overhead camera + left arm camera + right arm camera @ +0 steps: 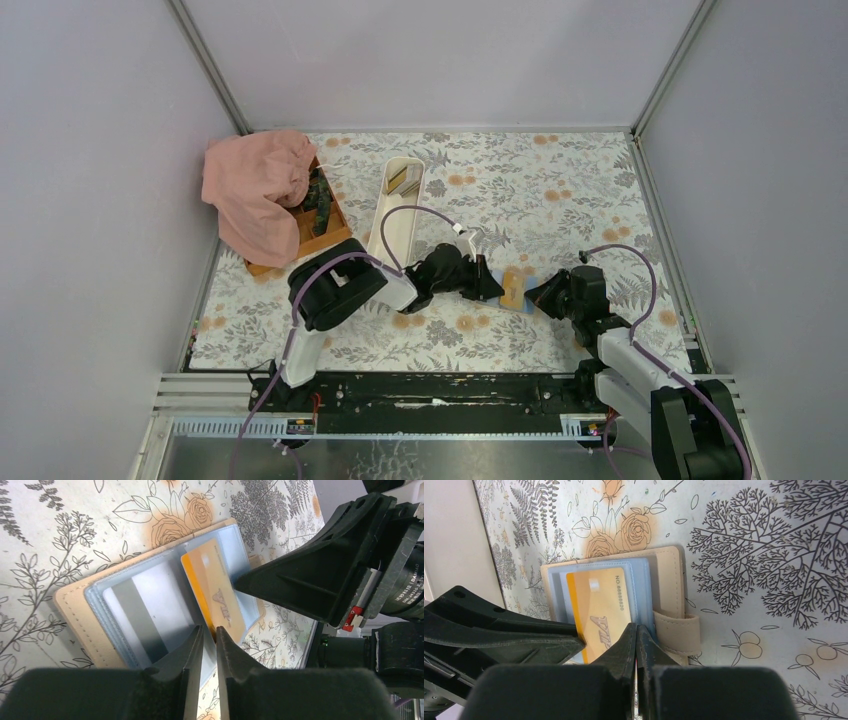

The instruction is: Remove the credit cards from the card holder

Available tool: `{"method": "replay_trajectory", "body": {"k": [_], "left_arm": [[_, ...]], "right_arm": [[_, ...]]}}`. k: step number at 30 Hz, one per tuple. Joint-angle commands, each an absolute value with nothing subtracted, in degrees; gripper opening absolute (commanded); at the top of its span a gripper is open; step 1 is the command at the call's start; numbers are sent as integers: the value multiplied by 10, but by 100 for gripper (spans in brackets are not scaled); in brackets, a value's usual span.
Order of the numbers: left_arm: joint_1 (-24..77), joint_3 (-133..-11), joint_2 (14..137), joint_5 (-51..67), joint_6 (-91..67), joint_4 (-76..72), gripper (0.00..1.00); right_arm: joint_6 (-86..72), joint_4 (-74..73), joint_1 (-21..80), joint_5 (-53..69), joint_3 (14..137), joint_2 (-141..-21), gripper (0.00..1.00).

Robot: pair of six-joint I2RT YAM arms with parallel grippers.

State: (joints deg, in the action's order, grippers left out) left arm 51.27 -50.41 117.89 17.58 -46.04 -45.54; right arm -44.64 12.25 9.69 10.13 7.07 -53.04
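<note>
The card holder (513, 289) lies open on the floral table between my two grippers, light blue inside with a tan cover (75, 615). An orange-and-tan credit card (217, 595) sticks out of it at a slant, and it also shows in the right wrist view (601, 600). A pale card with a grey stripe (142, 607) sits in the other pocket. My left gripper (209, 630) is nearly closed on the orange card's lower corner. My right gripper (636, 627) is shut, its tips pressing on the holder's blue page (644, 585) next to the tan strap (676, 630).
A long white oval tray (400, 225) stands behind the left arm with something tan at its far end. A brown wooden box (325, 228) half covered by a pink cloth (258, 190) sits at the back left. Walls enclose the table.
</note>
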Motion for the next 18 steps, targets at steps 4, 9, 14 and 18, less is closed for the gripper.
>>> {"method": "replay_trajectory", "body": {"k": [4,9,14,18], "left_arm": [[507,-496,1175,188,-469,-493,15],[507,-497,1172,188,-464,-489,0],[501,-487,1160,187,-461,-491,0],[478,-470,1142,203,-460,-501,0]], "right_arm": [[-438,111,95,93,62,-534,0],[-438,111,95,93,63,-536,0],[-439,111,95,93,63,-535,0],[-438,109,95,91,64,-534,0]]}}
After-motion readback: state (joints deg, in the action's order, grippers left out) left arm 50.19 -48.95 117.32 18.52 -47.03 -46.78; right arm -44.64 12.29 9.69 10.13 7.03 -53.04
